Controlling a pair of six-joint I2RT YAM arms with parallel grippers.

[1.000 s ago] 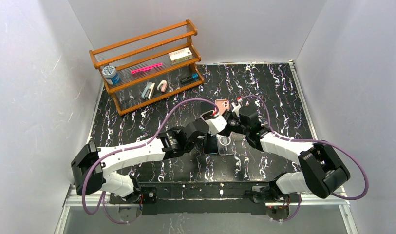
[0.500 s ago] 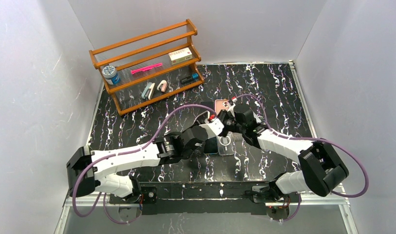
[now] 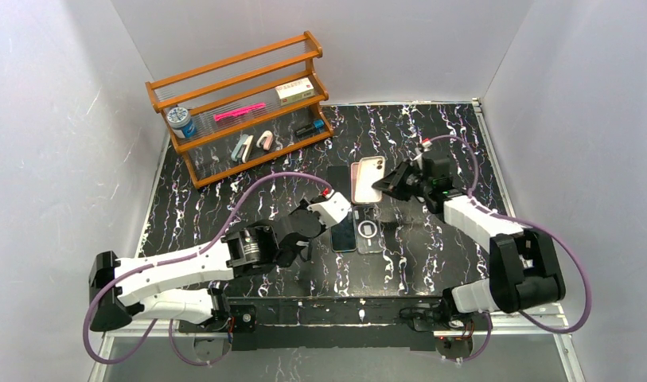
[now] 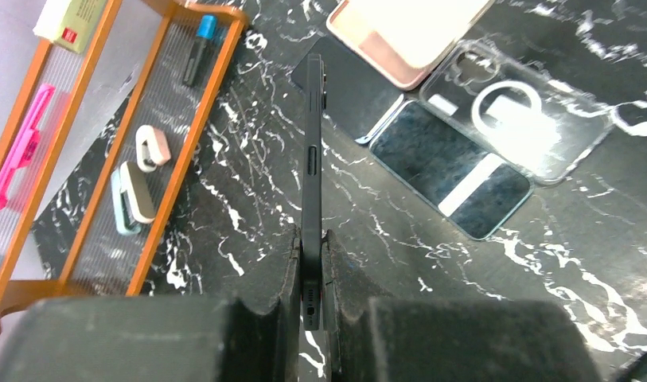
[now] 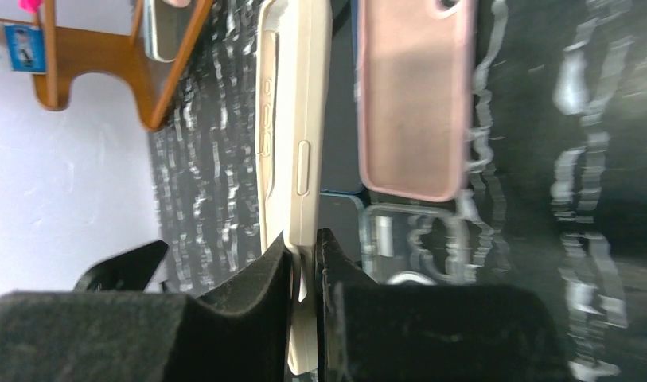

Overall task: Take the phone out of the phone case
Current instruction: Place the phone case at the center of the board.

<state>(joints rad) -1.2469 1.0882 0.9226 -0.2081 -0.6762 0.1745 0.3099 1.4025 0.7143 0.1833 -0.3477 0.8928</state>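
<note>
Plainly the phone [image 4: 312, 159] is sitting outside the case [image 5: 292, 135]. The left end effector [image 4: 310, 267] is pinching the black phone edge-on by one end, above the worktop [image 4: 248, 207]. The right end effector [image 5: 304, 251] is clamping the cream case, which is hanging flat just over a pink case [image 5: 415, 103]. Phone and case are hanging apart, not touching.

No brand is showing on either. The pads are hiding the gripped end of each, and from above the phone is barely showing under the left end effector. In the top view the cream case is covering most of the pink one.

A second phone [image 4: 451, 179] and a clear case [image 4: 515, 119] bearing a white ring and bar are lying side by side between the arms. On the rack [image 3: 256, 157] a box [image 3: 294, 90] is carrying red print too small to read. A jar [image 3: 179, 122] is showing a label that is just as illegible.
</note>
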